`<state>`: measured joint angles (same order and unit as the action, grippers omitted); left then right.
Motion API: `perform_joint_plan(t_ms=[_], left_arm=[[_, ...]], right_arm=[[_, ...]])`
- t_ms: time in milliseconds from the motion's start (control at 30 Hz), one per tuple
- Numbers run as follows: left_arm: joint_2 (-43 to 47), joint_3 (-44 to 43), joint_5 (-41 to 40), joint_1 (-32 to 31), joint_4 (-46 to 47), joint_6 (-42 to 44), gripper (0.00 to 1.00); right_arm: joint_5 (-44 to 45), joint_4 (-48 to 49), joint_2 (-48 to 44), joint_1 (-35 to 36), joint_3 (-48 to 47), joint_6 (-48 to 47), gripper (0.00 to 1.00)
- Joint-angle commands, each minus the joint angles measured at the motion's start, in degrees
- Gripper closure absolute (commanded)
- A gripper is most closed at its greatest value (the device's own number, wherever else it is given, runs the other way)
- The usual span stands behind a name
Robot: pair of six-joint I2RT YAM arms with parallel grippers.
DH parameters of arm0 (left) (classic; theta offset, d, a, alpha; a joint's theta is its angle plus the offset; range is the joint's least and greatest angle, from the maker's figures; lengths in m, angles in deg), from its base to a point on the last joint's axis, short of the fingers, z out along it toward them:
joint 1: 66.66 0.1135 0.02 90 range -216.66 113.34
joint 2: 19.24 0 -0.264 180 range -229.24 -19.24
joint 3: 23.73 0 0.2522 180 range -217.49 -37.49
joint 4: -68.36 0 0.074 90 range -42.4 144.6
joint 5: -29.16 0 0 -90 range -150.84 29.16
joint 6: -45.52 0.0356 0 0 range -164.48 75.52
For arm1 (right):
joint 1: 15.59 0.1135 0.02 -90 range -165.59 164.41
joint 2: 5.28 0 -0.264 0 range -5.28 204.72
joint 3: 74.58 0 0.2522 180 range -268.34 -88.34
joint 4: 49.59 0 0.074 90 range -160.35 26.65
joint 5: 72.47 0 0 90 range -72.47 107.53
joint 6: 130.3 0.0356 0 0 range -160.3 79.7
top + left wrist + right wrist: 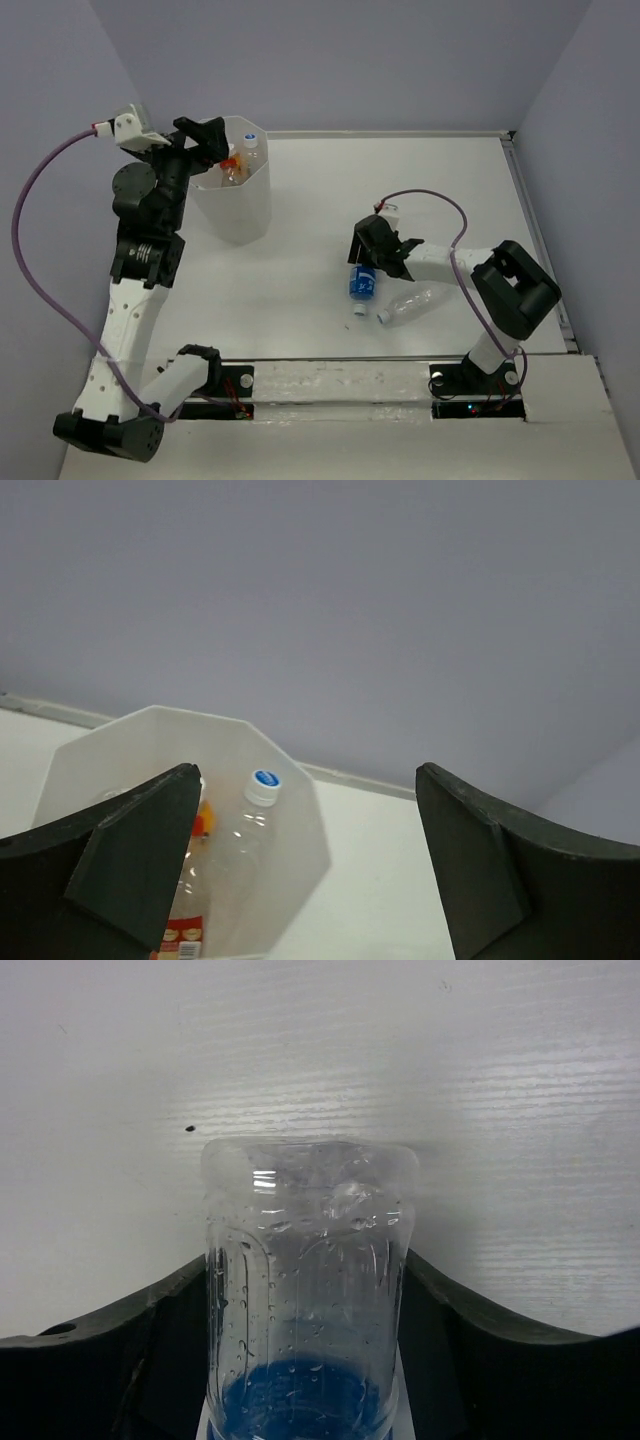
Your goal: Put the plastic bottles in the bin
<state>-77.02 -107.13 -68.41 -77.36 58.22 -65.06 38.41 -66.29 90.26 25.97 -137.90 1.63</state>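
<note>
Blue bottle (305, 1290) sits pinched between right fingers (150, 1360), long axis running out past the tips. Bin (245, 215) lies far left, below wide-spread left fingers (140, 860).

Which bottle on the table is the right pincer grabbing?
The blue-labelled bottle: it sits between the fingers of the right pincer. The clear bottle beside it lies free.
</note>
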Motion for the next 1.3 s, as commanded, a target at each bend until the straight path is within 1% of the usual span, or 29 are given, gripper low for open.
perform_joint_plan(t_ms=[0, 33, 100, 133, 200, 300, 333, 367, 433, 467, 500, 533, 567, 600, 667, 700, 767, 800, 867, 900, 933, 1000, 1033, 1100, 1133, 1167, 1200, 1233, 1267], left_arm=[[8.54, 0.91, 12.91, 0.33, 2.36, -3.85, 0.01], [12.04, 3.53, 14.07, 0.24, 2.01, -4.2, 0.01], [17.31, 7.48, 16.53, 0.33, 0.87, -3.42, 0.01], [17.35, 8.64, 16.71, 0.33, 0.17, -3.42, 0.01], [21.9, 10.49, 16.89, 0.33, -1.67, -2.11, 0.01], [27.97, 16.36, 16.28, 0.33, -6.58, -1.22, 0.01], [29.55, 17.78, 16.01, 0.33, -7.56, -1.31, 0.01], [32.44, 19.27, 15.75, 0.33, -8.53, -1.31, 0.01], [34.91, 23.04, 13.73, 0.15, -11.61, -2.0, 0.01], [36.49, 24.02, 12.86, -0.02, -12.66, -2.1, 0.01], [37.03, 24.99, 10.58, -0.37, -13.63, -2.18, 0.01], [37.47, 26.48, 9.26, -0.72, -15.38, -2.53, 0.01], [38.26, 27.01, 8.29, -1.42, -16.09, -2.45, 0.01], [38.62, 27.19, 4.8, -1.95, -16.79, -2.19, 0.01], [39.32, 26.93, 1.44, -3.62, -20.04, -2.71, 0.01], [39.58, 26.85, -0.32, -4.32, -21.44, -3.23, 0.01], [40.63, 26.93, -0.6, -5.82, -22.25, -4.64, 0.01], [40.9, 27.02, -0.43, -6.87, -23.29, -5.86, 0.01], [41.34, 27.81, -1.39, -7.93, -24.36, -7.62, 0.01], [41.78, 28.42, -3.04, -8.89, -24.71, -9.29, 0.01], [41.87, 29.04, -4.02, -9.34, -25.06, -10.09, 0.01], [41.96, 28.25, -6.91, -10.04, -25.76, -10.36, 0.01], [42.31, 28.42, -7.97, -10.74, -25.94, -10.79, 0.01], [42.48, 28.86, -9.38, -11.27, -25.77, -11.33, 0.01], [42.49, 28.87, -9.22, -11.71, -25.68, -11.06, 0.01], [43.18, 28.87, -9.13, -11.8, -25.5, -10.98, 0.01], [43.54, 28.95, -9.13, -11.89, -25.5, -11.06, 0.01], [44.15, 28.87, -9.56, -12.06, -25.42, -11.06, 0.01], [44.42, 29.04, -9.39, -12.06, -25.24, -10.98, 0.01]], right_arm=[[0.73, 2.23, -0.01, -0.34, -4.13, -0.54, 0.34], [1.35, 2.24, -0.88, -0.34, -4.49, -0.8, 0.38], [1.96, 6.0, -3.77, -0.34, -5.28, -1.85, 0.43], [1.97, 6.02, -3.79, -0.34, -5.72, -2.38, 0.43], [2.67, 7.07, -6.58, 0.27, -7.56, -4.13, 0.46], [3.81, 7.25, -9.93, 2.38, -14.92, -8.95, 0.46], [4.33, 7.51, -10.46, 2.38, -14.95, -10.02, 0.46], [5.3, 7.95, -10.9, 3.25, -18.61, -11.25, 0.46], [6.18, 10.84, -11.35, 4.05, -22.32, -14.94, 0.46], [6.45, 13.9, -11.17, 4.84, -26.08, -15.99, 0.47], [6.28, 16.01, -10.74, 4.85, -27.85, -17.14, 0.47], [6.1, 18.82, -9.43, 5.72, -29.44, -20.02, 0.5], [5.75, 24.42, -8.28, 6.86, -31.11, -21.87, 0.5], [5.57, 26.56, -6.88, 7.39, -35.3, -23.63, 0.5], [4.26, 31.74, -1.7, 8.7, -40.5, -27.94, 0.5], [3.64, 33.16, 0.32, 8.71, -46.18, -30.57, 0.5], [2.85, 36.41, 4.71, 9.24, -51.92, -33.13, 0.5], [1.63, 38.95, 9.26, 9.85, -57.87, -35.06, 0.49], [0.65, 41.42, 14.03, 9.86, -63.79, -37.0, 0.49], [0.04, 43.26, 19.01, 10.38, -66.95, -38.49, 0.49], [-0.75, 43.8, 21.67, 10.38, -74.12, -38.94, 0.49], [-1.71, 42.5, 27.47, 10.38, -82.67, -39.47, 0.49], [-2.59, 42.14, 33.85, 10.9, -91.68, -39.82, 0.49], [-3.65, 41.44, 40.74, 10.91, -101.39, -40.17, 0.5], [-4.27, 41.26, 46.6, 10.91, -105.7, -40.17, 0.51], [-4.71, 41.7, 48.31, 10.91, -109.48, -40.26, 0.51], [-4.8, 43.79, 48.85, 10.91, -108.3, -40.18, 0.52], [-5.15, 46.59, 47.73, 10.91, -102.55, -39.04, 0.52], [-5.67, 47.4, 47.11, 10.91, -100.4, -38.6, 0.52]])
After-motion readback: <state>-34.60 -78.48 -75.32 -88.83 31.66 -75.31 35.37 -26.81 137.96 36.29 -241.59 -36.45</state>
